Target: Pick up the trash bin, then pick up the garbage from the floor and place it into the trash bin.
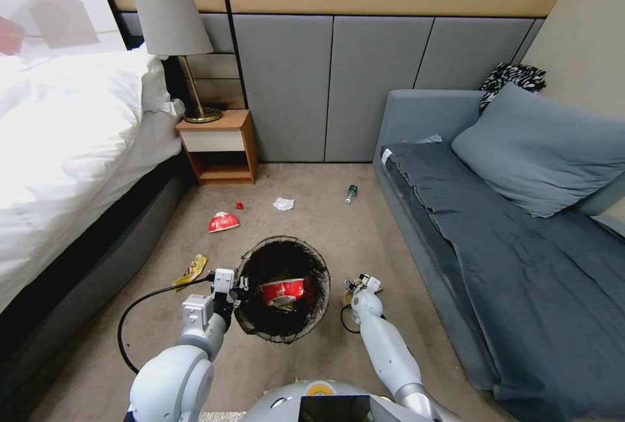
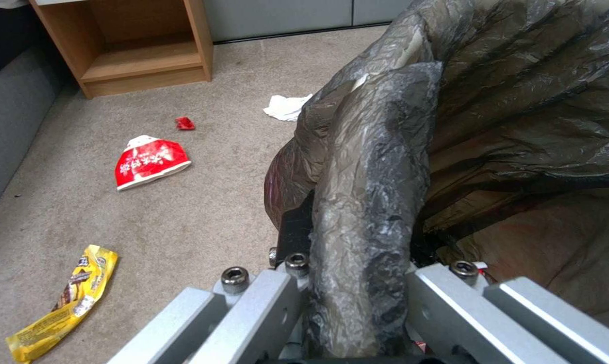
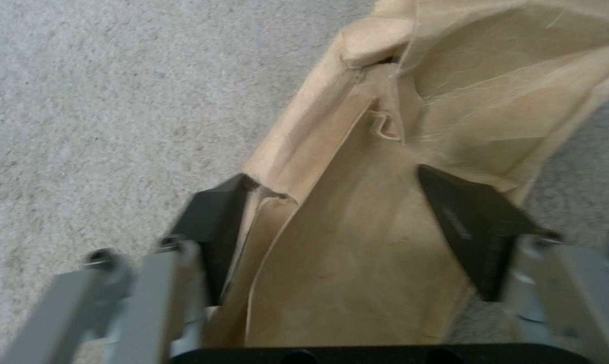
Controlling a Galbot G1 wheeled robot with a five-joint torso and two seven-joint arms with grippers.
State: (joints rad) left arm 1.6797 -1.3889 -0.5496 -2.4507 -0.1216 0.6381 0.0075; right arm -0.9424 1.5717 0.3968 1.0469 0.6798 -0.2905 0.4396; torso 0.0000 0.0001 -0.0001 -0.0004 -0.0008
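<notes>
Low in the middle of the head view, the left hand (image 1: 236,286) pinches the bag-lined rim of the trash bin (image 1: 282,288). A red paper cup (image 1: 282,291) lies inside the bin. Just right of the bin, the right hand (image 1: 360,284) is spread around a brown paper bag (image 3: 358,222) on the carpet (image 1: 312,213). Higher up lie a red wrapper (image 1: 223,222), a yellow wrapper (image 1: 190,271), a tissue (image 1: 283,204) and a small bottle (image 1: 351,193).
</notes>
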